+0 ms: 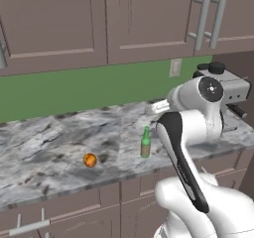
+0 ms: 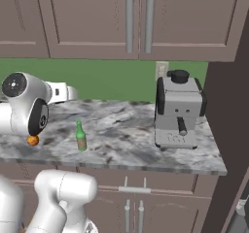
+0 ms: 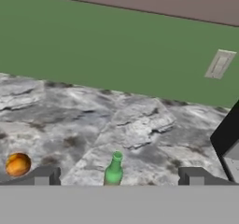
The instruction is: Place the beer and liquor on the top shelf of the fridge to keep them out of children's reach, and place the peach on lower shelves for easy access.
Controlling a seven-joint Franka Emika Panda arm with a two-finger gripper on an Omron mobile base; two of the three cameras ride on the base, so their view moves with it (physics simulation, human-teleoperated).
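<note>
Two dark fingertips [image 3: 45, 175] rise at the bottom of the hand view, spread as wide as they go with nothing between them but air; the gripper [image 3: 119, 177] is empty. Framed almost midway between them stands the beer [image 3: 113, 170], a slim green bottle, upright on the marbled countertop [image 3: 140, 125], with its neck showing. Off toward the left fingertip lies the peach [image 3: 17, 164], small and orange, well apart from the bottle.

From the left base view the beer [image 1: 145, 143] stands near the counter's front edge, just beside the arm's dark-striped forearm, and the peach [image 1: 90, 159] sits further left, also close to the edge. The right base view shows the same bottle [image 2: 80, 137] and the peach [image 2: 32, 140] partly tucked behind the arm's joint. An espresso machine [image 2: 178, 111] stands to the right on the counter, below brown wall cabinets [image 2: 136, 18] and a green backsplash with a wall outlet [image 3: 220, 63].

My reading is that the beer is the first target. Its narrow, tall shape is the risk: if the hand descends off-centre, one finger could clip the neck and tip it, and so close to the front edge it might roll off. A grip high on the tapering neck could also slip. The peach could roll if nudged.
</note>
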